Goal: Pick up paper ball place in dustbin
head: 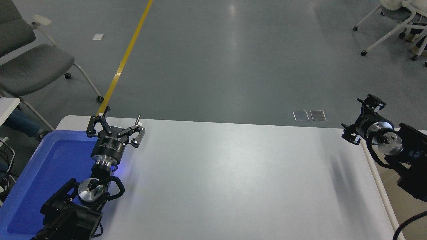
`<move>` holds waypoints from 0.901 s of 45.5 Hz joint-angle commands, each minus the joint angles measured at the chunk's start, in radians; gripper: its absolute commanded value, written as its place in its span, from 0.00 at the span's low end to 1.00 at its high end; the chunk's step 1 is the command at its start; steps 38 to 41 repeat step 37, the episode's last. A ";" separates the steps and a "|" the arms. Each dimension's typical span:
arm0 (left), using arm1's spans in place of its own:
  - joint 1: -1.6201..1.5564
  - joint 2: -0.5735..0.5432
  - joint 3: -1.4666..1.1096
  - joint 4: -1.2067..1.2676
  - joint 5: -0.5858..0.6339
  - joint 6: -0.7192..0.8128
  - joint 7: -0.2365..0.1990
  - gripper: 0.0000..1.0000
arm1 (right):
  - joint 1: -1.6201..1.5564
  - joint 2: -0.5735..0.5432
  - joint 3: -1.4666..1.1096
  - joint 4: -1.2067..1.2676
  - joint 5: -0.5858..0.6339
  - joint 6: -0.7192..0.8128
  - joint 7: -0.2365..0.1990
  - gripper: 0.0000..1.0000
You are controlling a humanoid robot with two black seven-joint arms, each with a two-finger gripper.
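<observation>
Print on the left end effector (121,120) is too small to read

One high head view looks forward and down across the white table (233,173) toward grey floor (233,66)

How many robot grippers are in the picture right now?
2. The left gripper is over the table's far left corner, beside the blue tray. The right gripper is raised at the right edge, above the table's far right corner by the dustbin.
</observation>
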 commanded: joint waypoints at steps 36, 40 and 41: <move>0.000 0.000 0.000 0.000 -0.001 0.000 0.000 0.99 | -0.164 0.169 0.218 -0.071 0.000 0.278 0.007 1.00; 0.000 0.000 0.000 0.000 -0.001 0.000 0.000 0.99 | -0.164 0.169 0.218 -0.071 0.000 0.278 0.007 1.00; 0.000 0.000 0.000 0.000 -0.001 0.000 0.000 0.99 | -0.164 0.169 0.218 -0.071 0.000 0.278 0.007 1.00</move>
